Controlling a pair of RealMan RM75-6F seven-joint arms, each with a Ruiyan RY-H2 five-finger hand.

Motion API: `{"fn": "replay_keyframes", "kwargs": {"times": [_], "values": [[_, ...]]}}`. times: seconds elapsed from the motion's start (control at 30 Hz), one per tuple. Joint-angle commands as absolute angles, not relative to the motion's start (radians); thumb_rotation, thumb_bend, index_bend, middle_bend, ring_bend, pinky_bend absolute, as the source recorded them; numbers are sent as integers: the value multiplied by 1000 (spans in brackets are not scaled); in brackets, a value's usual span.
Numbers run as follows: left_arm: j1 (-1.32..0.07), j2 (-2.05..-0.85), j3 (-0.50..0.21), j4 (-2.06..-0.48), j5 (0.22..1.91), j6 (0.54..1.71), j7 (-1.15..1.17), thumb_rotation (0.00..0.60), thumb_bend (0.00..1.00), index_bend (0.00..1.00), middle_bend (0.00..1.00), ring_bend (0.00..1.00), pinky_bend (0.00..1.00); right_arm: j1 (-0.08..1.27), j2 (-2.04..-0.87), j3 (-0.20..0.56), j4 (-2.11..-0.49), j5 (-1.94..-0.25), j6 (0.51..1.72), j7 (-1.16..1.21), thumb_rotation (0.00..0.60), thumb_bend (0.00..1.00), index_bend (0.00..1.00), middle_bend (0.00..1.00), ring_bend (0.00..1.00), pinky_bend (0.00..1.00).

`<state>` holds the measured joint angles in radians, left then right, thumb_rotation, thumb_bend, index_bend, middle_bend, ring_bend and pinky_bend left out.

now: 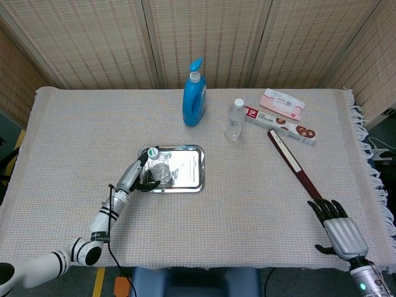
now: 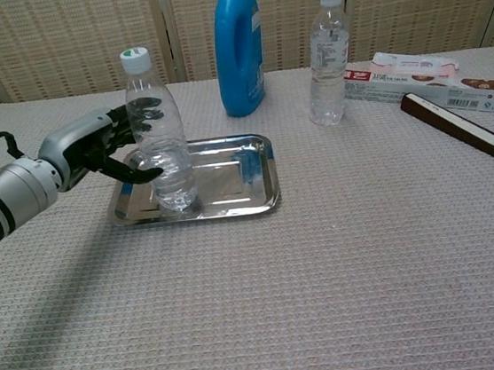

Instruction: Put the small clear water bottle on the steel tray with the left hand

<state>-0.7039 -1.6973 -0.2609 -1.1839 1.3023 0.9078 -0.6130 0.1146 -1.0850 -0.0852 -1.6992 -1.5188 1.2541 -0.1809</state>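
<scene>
Your left hand (image 2: pixel 105 152) has its fingers curled about the lower body of the small bottle (image 2: pixel 157 133), which stands near-upright on the tray's (image 2: pixel 232 206) left end, leaning slightly toward the hand. Whether the grip is firm or already loosening cannot be told. The step in hand appears to be the release: spread the fingers, then draw back leftward without tipping it. Your right hand (image 1: pixel 342 230) rests with fingers apart, empty, at the table's (image 2: pixel 329 274) far right edge.
</scene>
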Motion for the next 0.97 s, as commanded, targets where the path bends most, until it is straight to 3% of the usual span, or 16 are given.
{"fn": "replay_keyframes", "kwargs": {"times": [0.03, 0.33, 0.5, 0.67, 0.77, 0.83, 0.97], "values": [[-700, -1689, -260, -1190, 1305, 914, -617, 600, 292, 0, 0, 0, 0, 114, -1084, -86, -1700, -1520, 1254, -182, 600, 14, 0, 0, 0, 0], [-658, -1595, -214, -1174, 1345, 941, -617, 600, 295, 0, 0, 0, 0, 114, -1077, -90, -1704, -1528, 1256, -173, 600, 15, 0, 0, 0, 0], [-569, -1502, -133, -1184, 1413, 1050, -554, 600, 295, 0, 0, 0, 0, 112, -1075, -90, -1706, -1531, 1263, -172, 600, 14, 0, 0, 0, 0], [-531, -1469, -101, -1189, 1449, 1116, -494, 600, 317, 0, 0, 0, 0, 109, -1075, -89, -1707, -1535, 1271, -173, 600, 14, 0, 0, 0, 0], [-359, -1363, 16, -1231, 1568, 1390, -231, 600, 325, 0, 0, 0, 0, 93, -1071, -85, -1709, -1553, 1319, -164, 600, 14, 0, 0, 0, 0], [-179, -1324, 87, -1249, 1625, 1651, -82, 600, 325, 0, 0, 0, 0, 80, -1073, -75, -1709, -1541, 1345, -172, 600, 14, 0, 0, 0, 0], [-125, -1291, 108, -1312, 1663, 1720, 17, 600, 326, 0, 0, 0, 0, 75, -1074, -82, -1716, -1556, 1350, -181, 600, 14, 0, 0, 0, 0]]}}
